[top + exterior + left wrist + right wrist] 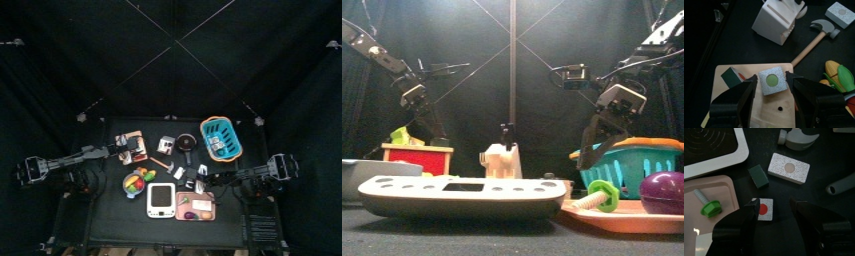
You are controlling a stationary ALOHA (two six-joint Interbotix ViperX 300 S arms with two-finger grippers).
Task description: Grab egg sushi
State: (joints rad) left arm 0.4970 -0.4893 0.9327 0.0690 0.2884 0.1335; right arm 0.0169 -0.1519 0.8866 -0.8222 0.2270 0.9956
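I'm watching over the crowded tabletop [118, 226], where the left claw [773, 86] is sitting with jaws apart around a green-dot block [771, 79] on a wooden board [761, 110]. The right claw [776, 209] is hanging jaws apart over a red-dot block [764, 208]. I'm judging the speckled block [789, 167] with the pale orange disc, on the tabletop just beyond that, to be the egg sushi; its long axis is lying slantwise to the jaws, nearer the right arm.

Open fingers [777, 218] hover over a red-dotted sushi block [765, 208] beside a tan-dotted block [789, 168].

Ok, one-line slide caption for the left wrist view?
Left gripper open, straddling a green-dot sushi block on a wooden board.
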